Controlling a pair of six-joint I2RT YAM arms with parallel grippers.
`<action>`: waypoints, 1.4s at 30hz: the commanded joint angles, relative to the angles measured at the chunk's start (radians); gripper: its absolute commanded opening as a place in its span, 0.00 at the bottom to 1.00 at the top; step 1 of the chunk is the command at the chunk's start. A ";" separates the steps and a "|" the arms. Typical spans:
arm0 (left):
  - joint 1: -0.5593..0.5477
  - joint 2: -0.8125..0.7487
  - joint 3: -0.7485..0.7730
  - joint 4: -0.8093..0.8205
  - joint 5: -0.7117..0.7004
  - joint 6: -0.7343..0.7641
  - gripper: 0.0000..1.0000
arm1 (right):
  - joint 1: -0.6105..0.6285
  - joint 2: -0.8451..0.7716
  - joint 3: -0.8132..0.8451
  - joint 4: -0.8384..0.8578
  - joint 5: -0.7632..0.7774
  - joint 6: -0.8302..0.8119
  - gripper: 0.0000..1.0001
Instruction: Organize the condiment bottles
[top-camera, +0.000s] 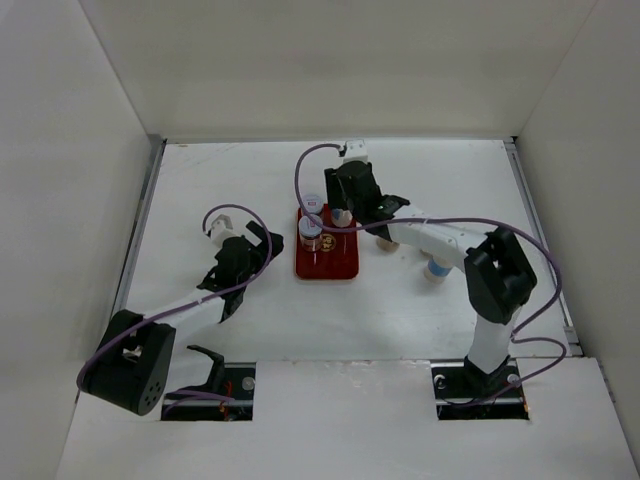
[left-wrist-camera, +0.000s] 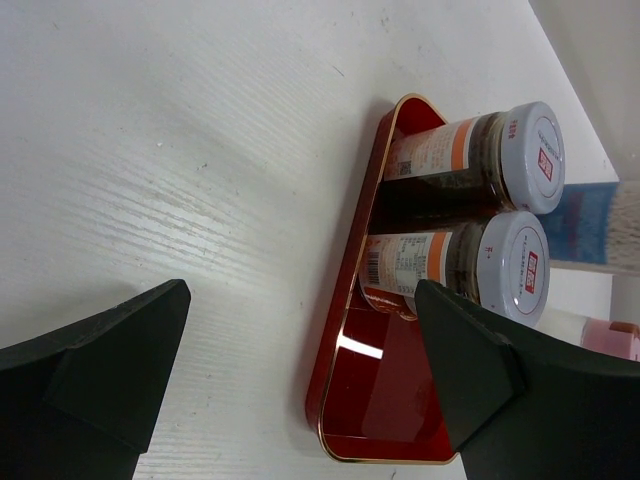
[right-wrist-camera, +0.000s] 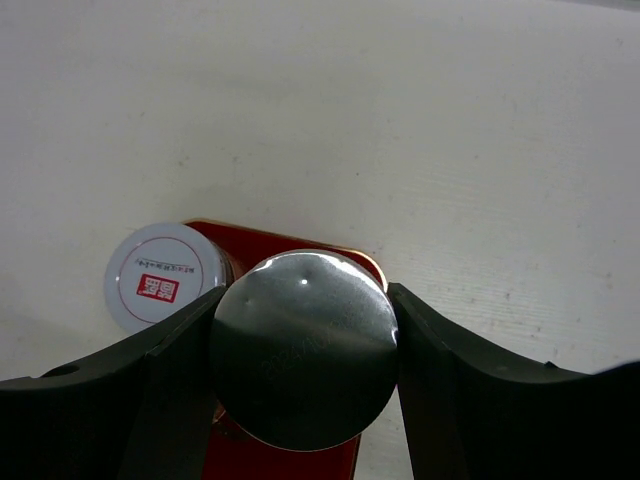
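While pinched at cap height between both fingers of right gripper (right-wrist-camera: 305, 300), silver-capped bottle (right-wrist-camera: 303, 370) upright at far right corner of red tray (right-wrist-camera: 265, 240), long axis vertical and running straight down the wrist view, in front of the slanted tool. Base on tray floor or just above it: cannot tell. Just left of it, at tray's far left corner: white-capped bottle (right-wrist-camera: 165, 275), upright. Second white-capped bottle (left-wrist-camera: 460, 265) just nearward of that one along tray's left wall, the pair touching or almost, lying sideways only in the rotated left wrist view. Near half of tray bare red. Off the tray, on table (top-camera: 240, 180) to its right: pale-capped bottle (top-camera: 384, 243) just beside tray's right edge, blue-labelled bottle (top-camera: 436, 268) farther right again, both partly tucked under the right forearm. Left gripper (left-wrist-camera: 300, 290) well left of tray, jaws wide apart, holding nothing, looking across at tray's left wall. Right arm plainly the nearer one for held bottle and for both loose ones right of tray; left arm screened from them by tray and its two bottles. Judged next: straight vertical travel, no sideways shift. Main hazard: finger (right-wrist-camera: 170, 370) on the white-capped side clipping that neighbour, gap there slim. Nothing else close enough to obstruct.
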 joint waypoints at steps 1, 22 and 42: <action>0.002 -0.047 -0.013 0.039 -0.005 -0.005 1.00 | 0.003 0.019 0.070 0.114 0.014 0.004 0.51; -0.017 -0.061 -0.013 0.035 -0.014 -0.005 1.00 | -0.003 -0.614 -0.378 0.113 0.264 0.029 0.88; -0.050 -0.013 0.004 0.044 -0.024 -0.003 1.00 | -0.236 -0.831 -0.758 -0.200 0.240 0.331 0.91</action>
